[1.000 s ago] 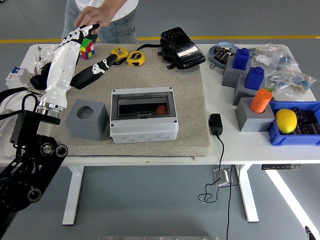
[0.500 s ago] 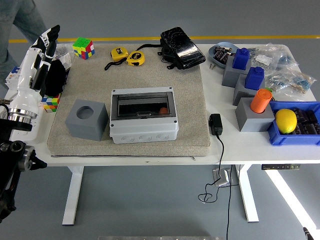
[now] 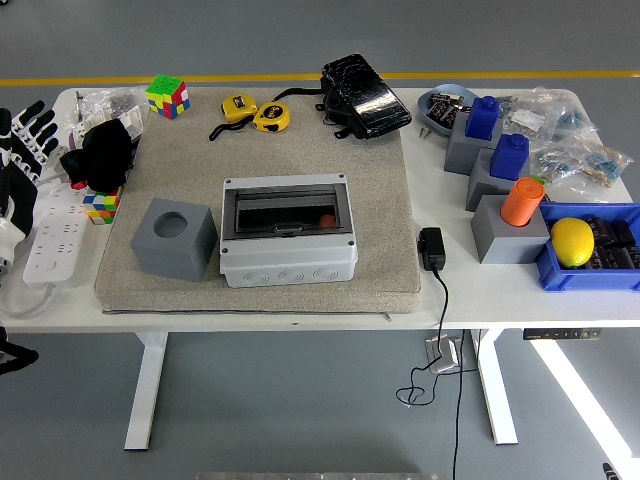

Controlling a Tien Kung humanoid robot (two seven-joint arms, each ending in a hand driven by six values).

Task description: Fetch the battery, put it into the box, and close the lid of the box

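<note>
White table (image 3: 300, 305) carried a beige mat (image 3: 380, 200) with the grey box (image 3: 288, 231) at its centre, dark lid shut; an orange object (image 3: 327, 221), seemingly the battery, showed through the lid at right. Left hand (image 3: 22, 150) was at the table's left edge, fingers spread wide, holding nothing. Grey cube (image 3: 173, 238) stood just left of the box.

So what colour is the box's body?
Light grey, with a dark see-through lid; the box shows in the head view.

Left hand (image 3: 22, 150) cut off by left edge
</note>
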